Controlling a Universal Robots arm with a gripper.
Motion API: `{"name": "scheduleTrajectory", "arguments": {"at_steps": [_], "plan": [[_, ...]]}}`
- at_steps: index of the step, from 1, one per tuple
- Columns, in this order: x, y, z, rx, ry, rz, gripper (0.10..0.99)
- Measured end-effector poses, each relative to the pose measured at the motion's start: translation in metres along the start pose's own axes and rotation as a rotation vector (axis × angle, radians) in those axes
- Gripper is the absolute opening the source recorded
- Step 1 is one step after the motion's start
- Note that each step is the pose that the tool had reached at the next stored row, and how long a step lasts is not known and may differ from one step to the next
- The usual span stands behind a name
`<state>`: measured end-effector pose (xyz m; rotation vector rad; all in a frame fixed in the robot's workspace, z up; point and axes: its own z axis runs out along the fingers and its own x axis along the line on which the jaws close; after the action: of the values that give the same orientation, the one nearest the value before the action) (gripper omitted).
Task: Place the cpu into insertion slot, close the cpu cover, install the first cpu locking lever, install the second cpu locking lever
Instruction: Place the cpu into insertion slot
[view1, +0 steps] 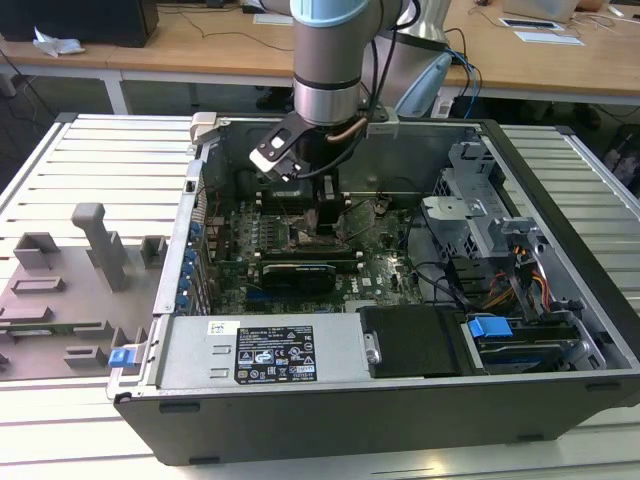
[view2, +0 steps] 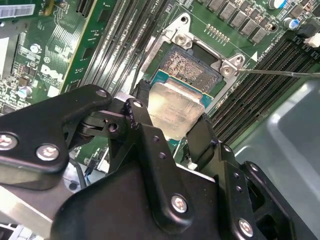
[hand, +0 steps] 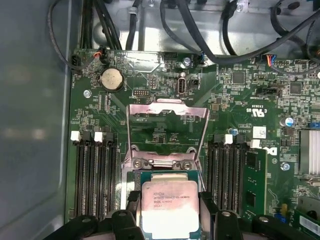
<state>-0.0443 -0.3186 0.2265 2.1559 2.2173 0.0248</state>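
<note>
I log the cpu (view2: 175, 112) pinched flat between the closed fingers of the gripper (view2: 169, 120), overlapping the gripper-side half of the insertion slot (view2: 192, 70), seemingly just above it, unseated, with the cpu cover (hand: 167, 107) standing open beyond the slot.

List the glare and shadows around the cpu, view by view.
First wrist view: the raised cpu cover gives off pale pinkish glare, and the cpu top is bright. Second wrist view: soft sheen on the cpu, the insertion slot evenly lit, the gripper dark in front. Exterior view: the arm shades the board beneath it.
</note>
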Motion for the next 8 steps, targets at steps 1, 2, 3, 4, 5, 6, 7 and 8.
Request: {"name": "scheduleTrajectory", "arguments": {"at_steps": [1, 2, 3, 4, 5, 6, 7, 8], "plan": [[0.0001, -0.0001, 0.0006, 0.0, -0.0001, 0.002, 0.545], [0.0003, -0.0002, 0.0016, 0.0, -0.0003, 0.006, 0.545], [0.0005, -0.0006, 0.0027, 0.0, -0.0005, 0.011, 0.545], [0.0007, -0.0008, 0.0035, 0.0, -0.0007, 0.013, 0.545], [0.0009, -0.0011, 0.0041, 0.0, -0.0006, 0.013, 0.545], [0.001, -0.0014, 0.0046, 0.0, -0.0006, 0.013, 0.545], [0.0011, -0.002, 0.0053, 0.0, -0.0007, 0.014, 0.545], [0.0012, -0.0024, 0.0057, 0.0, -0.0006, 0.014, 0.545]]}}
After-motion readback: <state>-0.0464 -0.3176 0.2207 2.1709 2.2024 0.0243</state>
